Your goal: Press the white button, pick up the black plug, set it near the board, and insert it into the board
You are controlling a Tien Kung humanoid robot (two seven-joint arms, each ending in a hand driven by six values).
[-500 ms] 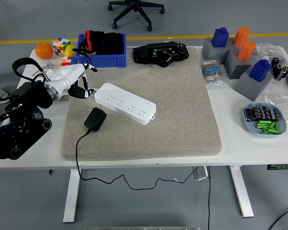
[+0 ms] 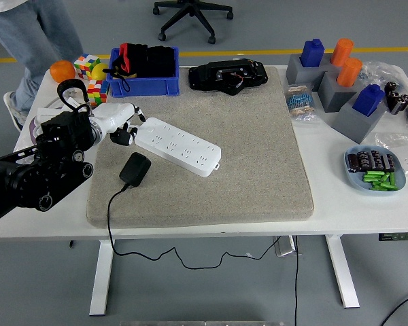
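A white power strip [image 2: 178, 146] lies slanted on the grey mat [image 2: 258, 176]. The black plug [image 2: 134, 169] rests on the mat just below the strip's left end, its cable [image 2: 110, 217] trailing off the table's front edge. My left hand [image 2: 124, 125], white with dark fingertips, reaches in from the left and sits at the strip's left end with its fingers curled, an extended finger touching or nearly touching that end. It holds nothing. The white button itself is too small to make out. The right arm is out of view.
A blue bin [image 2: 144, 75] and a black device [image 2: 228, 75] stand on the mat's back edge. An orange [image 2: 62, 70] and puzzle cubes [image 2: 88, 66] lie at the far left. Grey blocks with pegs [image 2: 340, 81] and a blue dish [image 2: 375, 170] occupy the right. A person's legs [image 2: 34, 41] stand at the top left.
My left arm has moved down a little, turning the hand slightly by the strip's left end. A person has walked into view at the top left.
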